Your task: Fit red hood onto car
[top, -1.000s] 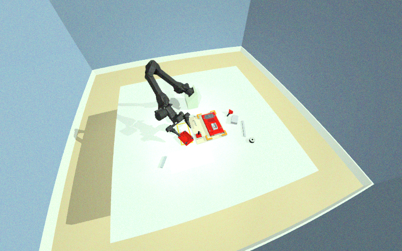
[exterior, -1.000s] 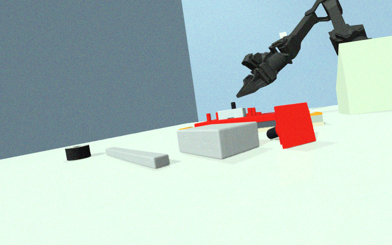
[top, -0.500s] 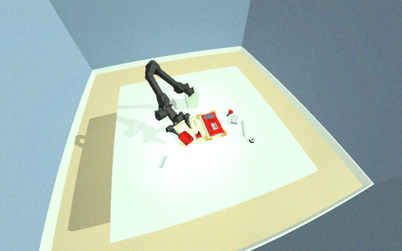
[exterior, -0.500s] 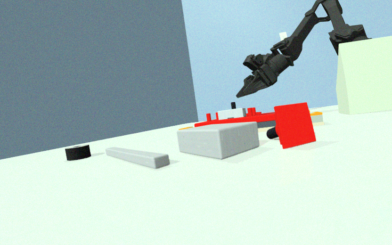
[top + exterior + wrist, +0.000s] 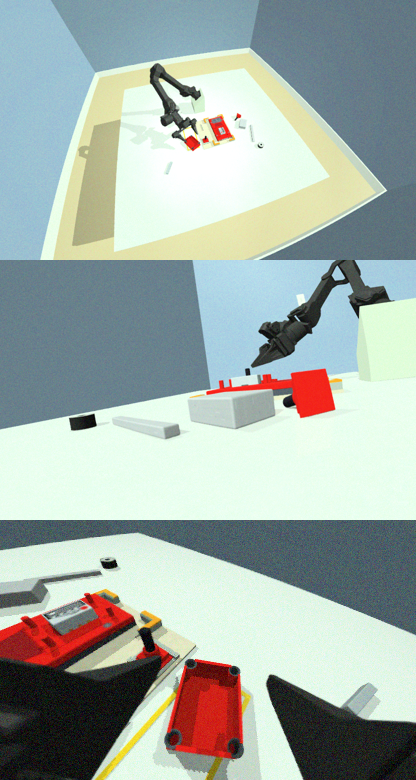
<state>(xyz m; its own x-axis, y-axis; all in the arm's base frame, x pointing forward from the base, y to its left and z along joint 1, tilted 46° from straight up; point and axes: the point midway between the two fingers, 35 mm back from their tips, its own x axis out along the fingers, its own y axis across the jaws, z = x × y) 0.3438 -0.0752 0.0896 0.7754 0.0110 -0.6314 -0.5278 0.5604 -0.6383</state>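
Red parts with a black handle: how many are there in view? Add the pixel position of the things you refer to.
2: one [image 5: 205, 140] [image 5: 247, 372] [image 5: 147, 641] stands on the beige board [image 5: 206, 130] [image 5: 172, 640], the other [image 5: 238, 115] [image 5: 312, 393] lies beside the grey block [image 5: 242, 123] [image 5: 231, 410] [image 5: 20, 594].

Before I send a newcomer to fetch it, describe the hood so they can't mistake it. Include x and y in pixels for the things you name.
Find the cream board [image 5: 209, 146] [image 5: 188, 651] carrying the red chassis [image 5: 217, 131] [image 5: 75, 640]. Just off its edge, over yellow lines on the table, lies the hood [image 5: 192, 143] [image 5: 207, 712]. Unlike its red neighbours, it is an open-topped box with a dark ring at each corner.
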